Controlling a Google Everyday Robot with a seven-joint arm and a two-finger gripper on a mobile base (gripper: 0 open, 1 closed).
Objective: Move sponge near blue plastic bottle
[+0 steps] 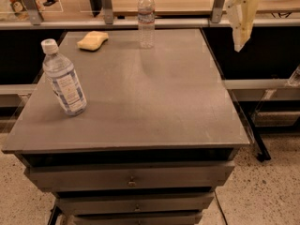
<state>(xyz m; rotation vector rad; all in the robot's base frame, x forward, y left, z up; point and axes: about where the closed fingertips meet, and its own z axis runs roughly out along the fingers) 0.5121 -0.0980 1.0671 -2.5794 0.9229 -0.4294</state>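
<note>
The pale-yellow sponge (92, 40) lies at the far left of the grey table top (154, 97). The blue plastic bottle (64, 78), clear with a white cap and a blue-and-white label, stands upright near the table's left edge, well in front of the sponge. My gripper (237, 43) hangs in the air at the upper right, beyond the table's far right corner. It is far from both the sponge and the bottle and holds nothing I can see.
A slimmer clear bottle (146, 20) stands upright at the table's far edge, right of the sponge. A metal rail (154, 23) and a wooden shelf run behind the table. Drawers (131, 179) sit under the top. Speckled floor lies to the right.
</note>
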